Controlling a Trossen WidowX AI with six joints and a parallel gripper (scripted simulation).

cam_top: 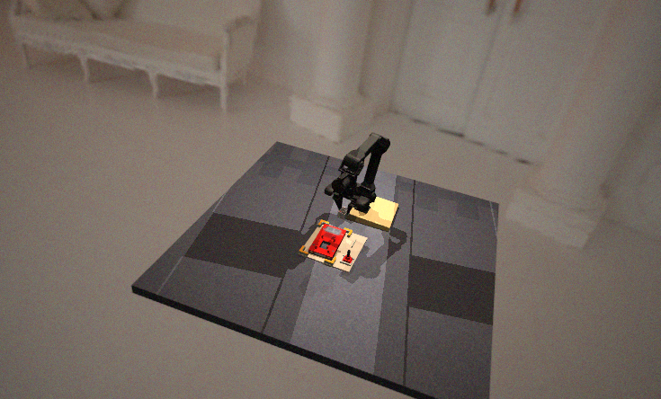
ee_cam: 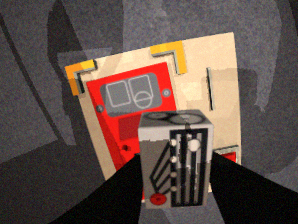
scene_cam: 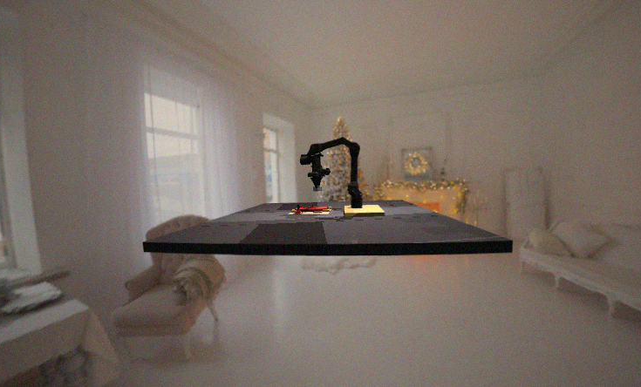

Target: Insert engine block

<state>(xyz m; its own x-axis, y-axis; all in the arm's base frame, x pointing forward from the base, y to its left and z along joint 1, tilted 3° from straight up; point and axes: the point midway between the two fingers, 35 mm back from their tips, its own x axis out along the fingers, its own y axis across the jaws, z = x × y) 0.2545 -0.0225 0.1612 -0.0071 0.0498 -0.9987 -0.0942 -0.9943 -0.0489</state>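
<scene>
My gripper (cam_top: 343,210) (scene_cam: 317,188) (ee_cam: 174,160) is shut on the grey engine block and holds it in the air, well above the table. The engine block (ee_cam: 156,142) shows its striped face and a red round mark in the wrist view, with dark rings on its end face. The red car body (cam_top: 330,234) (scene_cam: 314,207) (ee_cam: 160,75) lies flat on a cream board (cam_top: 356,243) (ee_cam: 222,55). Its dark square opening (cam_top: 325,245) shows in the top view. In the wrist view the block hides part of the body. The rib is too small to tell.
Yellow corner brackets (cam_top: 323,223) (ee_cam: 181,55) stand around the car body. A small red part with a dark upright post (cam_top: 348,257) stands on the board beside the body. A thin slot (ee_cam: 210,89) lies in the board. A yellow block (cam_top: 379,214) (scene_cam: 364,210) is at the arm's base.
</scene>
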